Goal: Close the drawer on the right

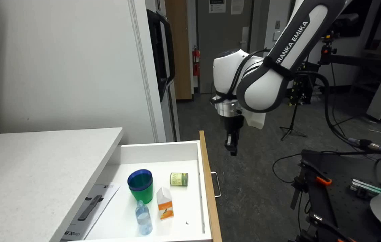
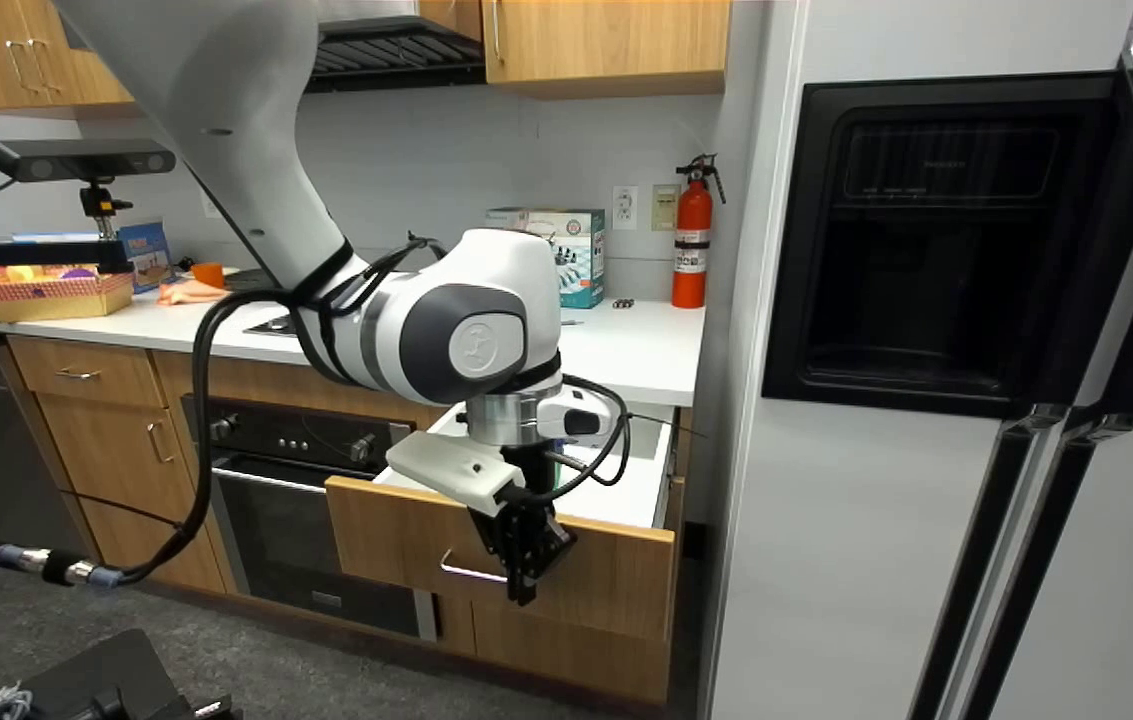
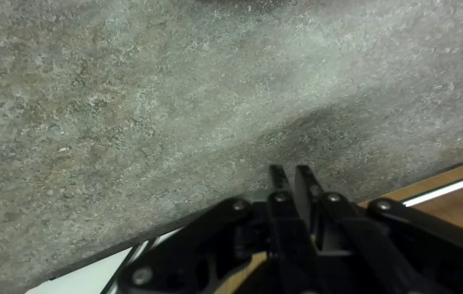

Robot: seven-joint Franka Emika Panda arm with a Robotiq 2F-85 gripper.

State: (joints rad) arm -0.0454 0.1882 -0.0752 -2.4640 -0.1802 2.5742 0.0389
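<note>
The drawer (image 1: 212,208) is pulled far out from under the white countertop in both exterior views. It has a white interior, a light tan wood front (image 2: 396,535) and a thin silver bar handle (image 1: 218,185). My gripper (image 1: 231,153) points down in front of the drawer front, with floor behind it in that exterior view. In an exterior view the gripper (image 2: 526,595) overlaps the front, just right of the handle, and hides part of it. In the wrist view the fingers (image 3: 289,168) are drawn nearly together with a narrow gap and nothing between them.
The drawer holds a blue and green cup (image 1: 140,185), a juice carton (image 1: 165,204), a bottle (image 1: 144,220), a can (image 1: 179,179) and a printed sheet (image 1: 92,210). The fridge (image 2: 846,550) stands beside the drawer and the oven (image 2: 326,520) on its other side.
</note>
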